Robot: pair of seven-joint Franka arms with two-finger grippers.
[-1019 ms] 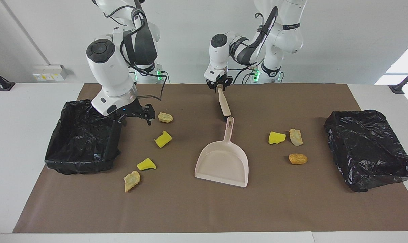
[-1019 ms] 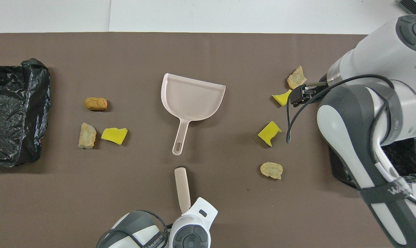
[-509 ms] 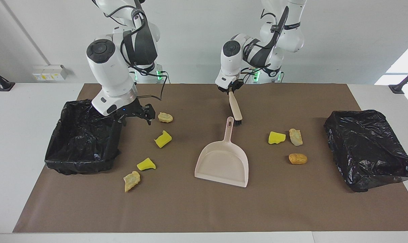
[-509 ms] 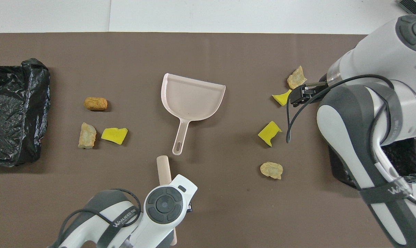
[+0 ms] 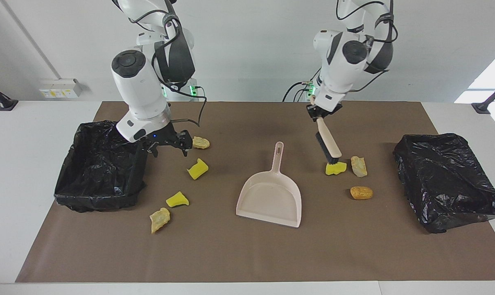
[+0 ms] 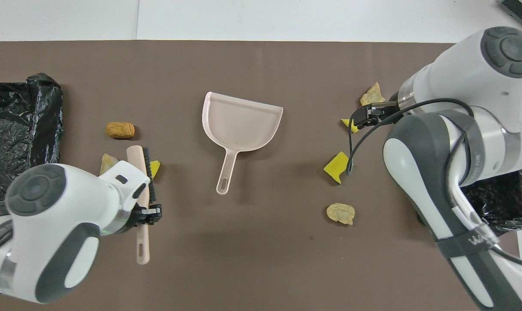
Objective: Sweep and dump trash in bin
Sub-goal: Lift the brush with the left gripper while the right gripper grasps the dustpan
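Trash (image 5: 335, 168) lies scattered; left gripper (image 5: 322, 116) clamps brush (image 5: 328, 141) slanting bristles-down, right gripper (image 5: 168, 141) spread.

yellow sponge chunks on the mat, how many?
3. One at the brush tip; two beside the bin at the right arm's end. None seem hidden.

Three yellow sponge bits (image 5: 336, 168) and four bread lumps (image 5: 361, 192) lie around one dustpan (image 5: 270, 196). There are two black bins (image 5: 98, 168), one brush (image 5: 328, 141) and two arms.
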